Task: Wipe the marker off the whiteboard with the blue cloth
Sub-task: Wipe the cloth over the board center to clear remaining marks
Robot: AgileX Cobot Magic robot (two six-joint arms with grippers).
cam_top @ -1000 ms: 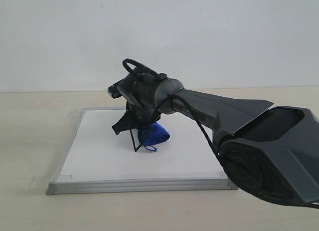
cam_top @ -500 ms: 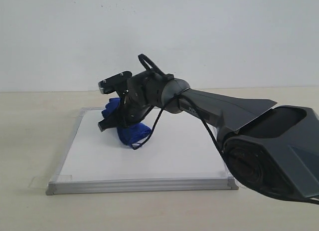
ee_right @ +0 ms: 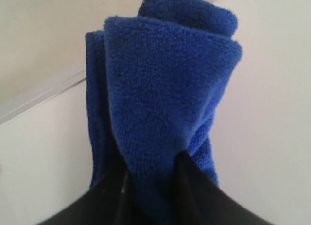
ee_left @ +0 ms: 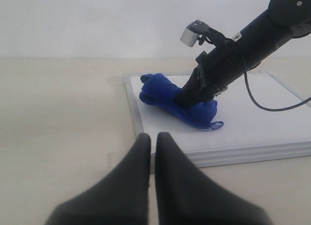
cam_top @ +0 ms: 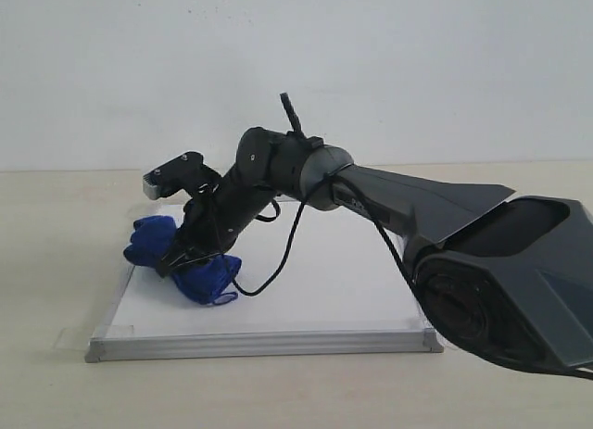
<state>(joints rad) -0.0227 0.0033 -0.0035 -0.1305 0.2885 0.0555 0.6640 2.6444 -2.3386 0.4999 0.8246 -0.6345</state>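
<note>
The right gripper [cam_top: 185, 258] reaches across to the left side of the whiteboard [cam_top: 315, 290], its arm stretched low over the board from the right. Its jaws are clamped narrowly on the blue cloth [cam_top: 208, 279], pinching the folded terry fabric near its middle. In the right wrist view the two black fingers [ee_right: 187, 186] bite into the fold, and the cloth bulges out beyond them in thick rolls.

The cloth is bunched and pressed down on the white surface. One lump lies on the board in front of the gripper; the other reaches the silver frame [cam_top: 259, 344] on the board's left side. A small loop sticks out from the nearer lump.

A grey-faced camera block [cam_top: 165, 177] sits on top of the wrist, and a black cable [cam_top: 278, 258] hangs in a curve beneath the arm.

The board lies flat on a pale beige table [cam_top: 56, 216], with a clear tape tab [cam_top: 74, 336] at its near left corner.

The left gripper [ee_left: 152, 140] hovers over the bare table just in front of the board's near edge. Its two dark fingers are drawn almost together with only a thin slit between them, and it holds nothing.
</note>
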